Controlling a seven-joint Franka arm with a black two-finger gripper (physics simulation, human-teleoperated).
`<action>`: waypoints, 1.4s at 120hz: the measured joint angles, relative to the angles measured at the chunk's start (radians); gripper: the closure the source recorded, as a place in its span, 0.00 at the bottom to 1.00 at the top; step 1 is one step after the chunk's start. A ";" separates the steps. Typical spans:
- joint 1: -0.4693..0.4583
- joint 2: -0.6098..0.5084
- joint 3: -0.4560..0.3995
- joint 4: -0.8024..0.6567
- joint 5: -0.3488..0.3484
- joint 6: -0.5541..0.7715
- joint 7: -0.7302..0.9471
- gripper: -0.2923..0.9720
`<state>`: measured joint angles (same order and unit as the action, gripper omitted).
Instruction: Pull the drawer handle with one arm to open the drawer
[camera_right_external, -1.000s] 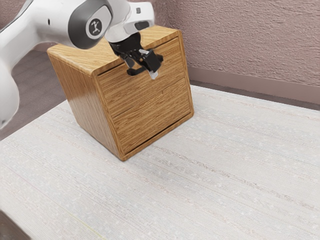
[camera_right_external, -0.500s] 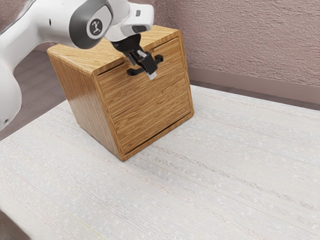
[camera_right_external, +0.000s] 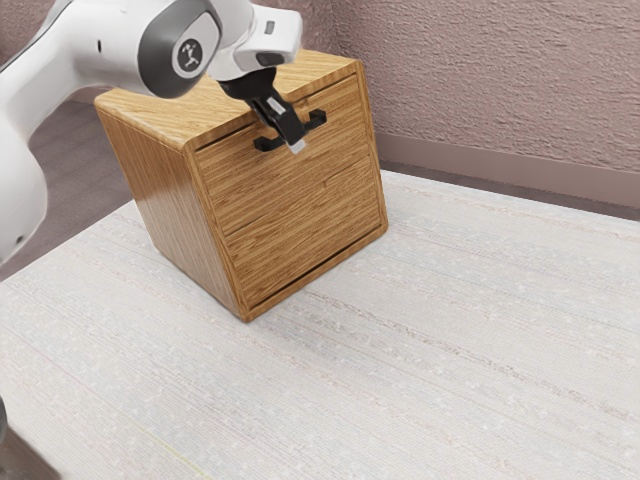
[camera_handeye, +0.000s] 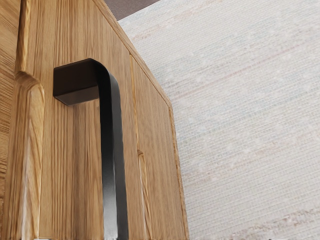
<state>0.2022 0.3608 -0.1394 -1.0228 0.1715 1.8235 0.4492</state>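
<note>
On the upper front of the wooden cabinet (camera_right_external: 290, 220) sat the drawer handle (camera_right_external: 314, 120) — a black bar, probably rigid and smooth, best gripped mid-span. The gripper (camera_right_external: 295, 143) stood narrow, clamped across it. The drawer looked unopened. The grip's far side was hidden — the hand covered it — so slip risk stayed unjudged.

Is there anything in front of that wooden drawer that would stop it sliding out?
Nothing visible. The gripper is at the black handle, and the table in front of the drawer has nothing lying on it.
</note>
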 joint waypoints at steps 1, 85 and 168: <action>0.001 0.000 0.000 0.000 0.000 0.000 0.001 0.34; 0.002 -0.001 0.002 -0.036 -0.002 0.033 0.046 0.58; -0.164 -0.041 0.019 -0.151 0.010 0.103 -0.011 0.64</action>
<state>0.0386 0.3193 -0.1206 -1.1734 0.1813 1.9266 0.4383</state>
